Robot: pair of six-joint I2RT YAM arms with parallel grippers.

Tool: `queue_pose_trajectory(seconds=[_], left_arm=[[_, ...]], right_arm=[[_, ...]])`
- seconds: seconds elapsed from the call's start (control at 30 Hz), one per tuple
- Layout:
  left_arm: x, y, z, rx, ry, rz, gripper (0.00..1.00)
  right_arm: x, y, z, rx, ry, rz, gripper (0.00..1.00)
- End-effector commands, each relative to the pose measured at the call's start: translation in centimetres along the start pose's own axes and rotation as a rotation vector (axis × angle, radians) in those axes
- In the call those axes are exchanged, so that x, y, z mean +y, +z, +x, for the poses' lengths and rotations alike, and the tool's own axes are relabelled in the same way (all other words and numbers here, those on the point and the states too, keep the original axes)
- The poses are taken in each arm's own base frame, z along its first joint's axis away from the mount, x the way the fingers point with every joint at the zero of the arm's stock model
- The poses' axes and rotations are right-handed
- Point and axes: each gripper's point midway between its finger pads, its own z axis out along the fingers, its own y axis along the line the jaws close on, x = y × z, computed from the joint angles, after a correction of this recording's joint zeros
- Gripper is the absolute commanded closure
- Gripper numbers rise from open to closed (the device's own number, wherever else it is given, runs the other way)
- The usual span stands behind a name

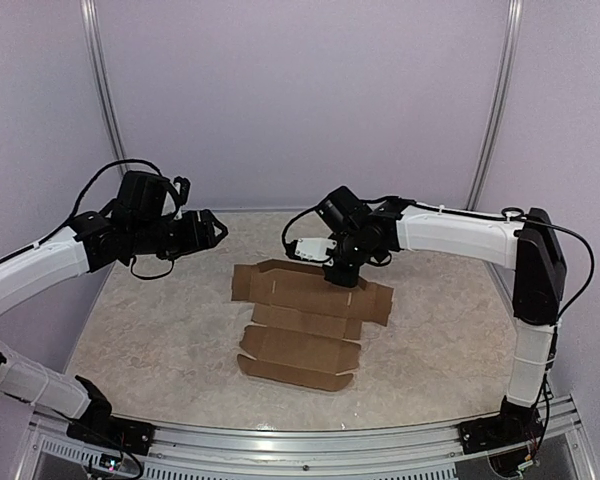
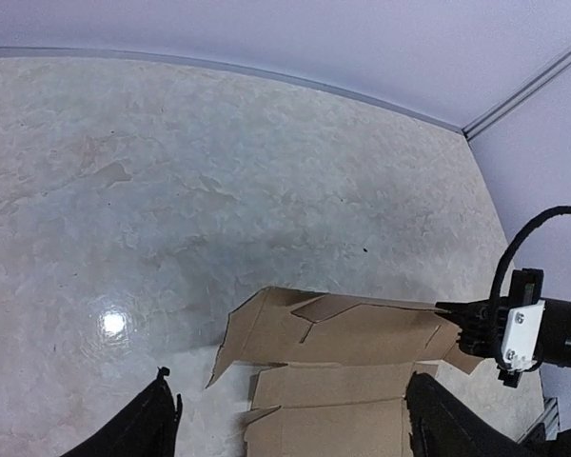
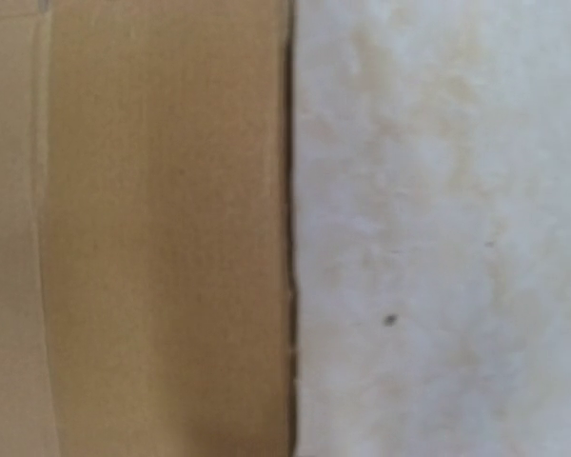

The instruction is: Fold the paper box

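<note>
The paper box [image 1: 305, 318] is a flat die-cut sheet of brown cardboard lying in the middle of the table. Its far panel rises well off the table. My right gripper [image 1: 342, 277] points down onto the far panel, with its tip at the cardboard. The right wrist view shows only cardboard [image 3: 152, 228] beside bare table, very close, and no fingers. My left gripper [image 1: 216, 226] hovers open and empty, above and to the left of the sheet. In the left wrist view its fingers [image 2: 157, 424] spread wide, with the sheet [image 2: 362, 376] below them.
The marbled tabletop [image 1: 160, 330] is ringed by pale purple walls with metal posts [image 1: 102, 90]. The right arm's white camera block [image 2: 520, 333] shows at the middle of the sheet's far edge. A metal rail [image 1: 310, 440] runs along the near edge.
</note>
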Motion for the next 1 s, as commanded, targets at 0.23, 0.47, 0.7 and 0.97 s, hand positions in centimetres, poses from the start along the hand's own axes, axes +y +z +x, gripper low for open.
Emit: queue_pose_trajectory(seconds=[0.23, 0.47, 0.7, 0.97], left_arm=[[-4.7, 2.2, -0.7, 0.05, -0.074, 0.192, 0.77], [-3.8, 3.8, 0.0, 0.081, -0.086, 0.138, 1.0], [-3.6, 5.7, 1.5, 0.15, -0.08, 0.12, 1.0], [-4.3, 6.8, 2.6, 0.192, -0.04, 0.118, 1.0]], right_arm=[[-1.0, -2.1, -2.5, -0.053, -0.113, 0.203, 1.0], [-0.7, -3.7, -3.5, -0.088, -0.113, 0.246, 1.0], [-1.2, -4.6, -3.8, -0.097, -0.104, 0.308, 1.0], [-1.1, -5.6, -4.7, -0.126, -0.107, 0.326, 1.0]])
